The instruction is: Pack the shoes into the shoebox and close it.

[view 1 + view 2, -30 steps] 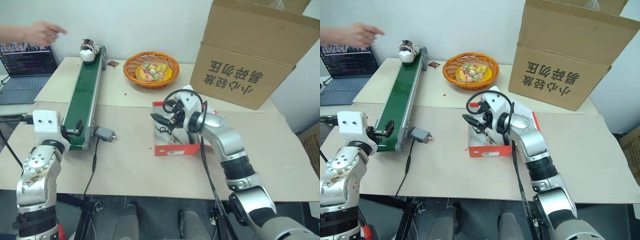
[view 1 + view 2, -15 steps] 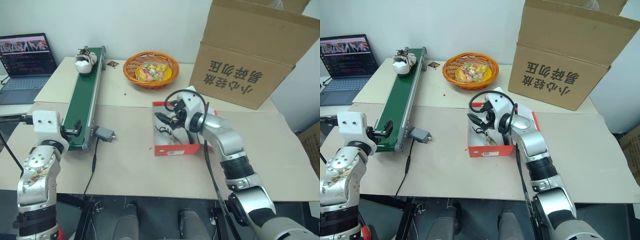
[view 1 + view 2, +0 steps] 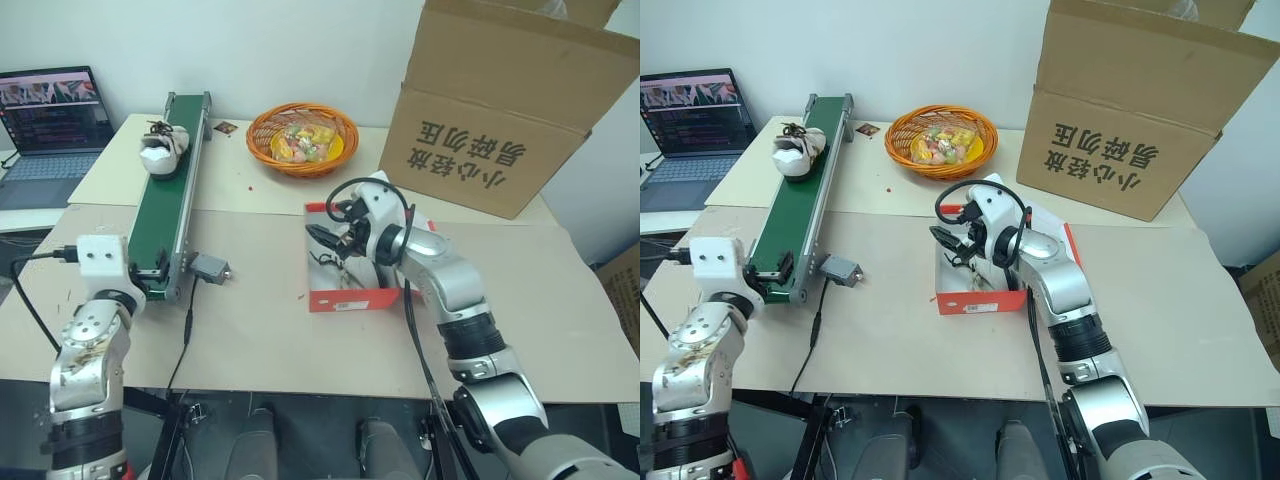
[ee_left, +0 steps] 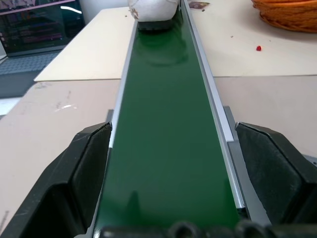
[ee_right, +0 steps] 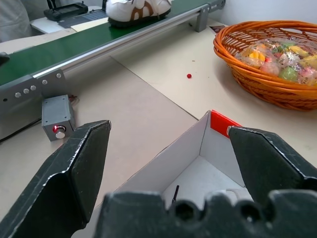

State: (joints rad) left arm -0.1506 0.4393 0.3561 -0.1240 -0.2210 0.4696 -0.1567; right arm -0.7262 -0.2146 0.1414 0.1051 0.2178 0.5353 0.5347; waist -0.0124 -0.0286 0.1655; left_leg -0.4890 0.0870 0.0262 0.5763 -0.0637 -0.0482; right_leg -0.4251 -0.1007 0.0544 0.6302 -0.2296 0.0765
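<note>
Head views (L/R eye): red shoebox [image 3: 345,285] sits open on the surface [image 3: 260,330], lid laid back toward the brown carton [image 3: 500,110]. Right hand [image 3: 325,240] hovers over the box's left part, fingers spread, holding nothing. Dark laces show inside the box, so one shoe is prob. already in; not fully legible. Second shoe [image 3: 160,150] rides the green conveyor [image 3: 170,215], approx. mid-to-far along the belt, well apart from the box. Left hand [image 3: 150,265] is at the conveyor's near end, fingers spread, empty. Fruit basket [image 3: 303,138] and laptop [image 3: 50,120] stand at the far side, not involved.

Left wrist view: both fingers [image 4: 84,163] stand wide, straddling the belt's near end; shoe [image 4: 153,10] at the far end of the belt, toe-on.

Right wrist view: fingers [image 5: 84,163] wide apart above the box's white interior [image 5: 198,163]; a dark lace tip shows on the floor of the box. Conveyor's switch box [image 5: 58,119] lies beside the belt; shoe [image 5: 138,7] on the belt beyond.

Step in hand (judged): waiting on shoe no. 2. Next move calls for the left hand to close on the shoe once it reaches the near end, then carry it to the box, beside the first; lid closing comes after.
</note>
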